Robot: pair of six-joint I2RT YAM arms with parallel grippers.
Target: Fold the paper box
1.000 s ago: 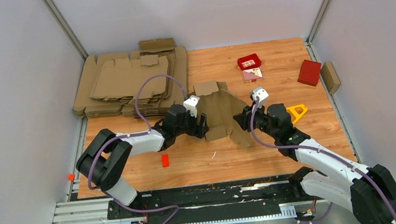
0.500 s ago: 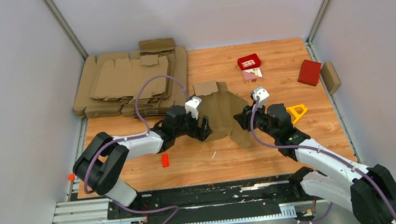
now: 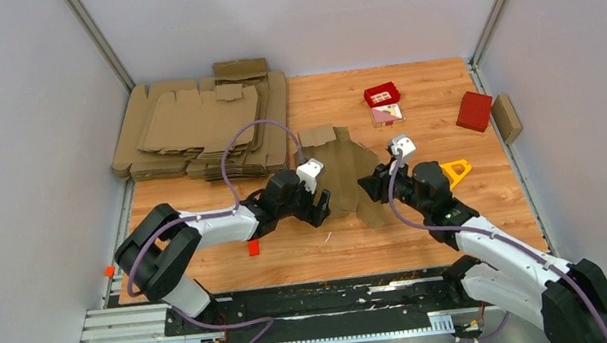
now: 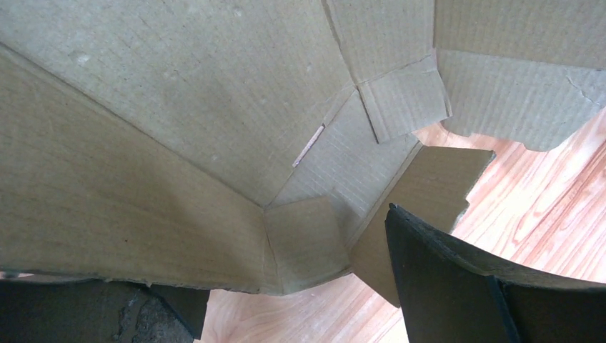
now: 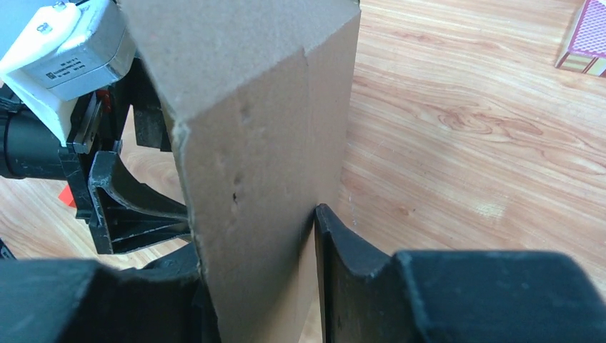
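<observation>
The paper box is a brown cardboard die-cut piece, half raised from the table's middle with its flaps spread. My right gripper is part open around its right panel; in the right wrist view the folded panel stands upright between both fingers. My left gripper stands open at the box's near-left side. In the left wrist view the box's inside fills most of the frame. A small corner flap hangs between the wide-apart fingers, which are not closed on it.
A pile of flat cardboard blanks lies at the back left. Red boxes, a pink patterned card, a brown block and a yellow triangle sit to the right. A small red piece lies near the front left.
My left gripper has slid right and nearer along the box's front-left edge, its jaws a little wider. The box's near flaps have drawn in. The right gripper has stayed in place.
</observation>
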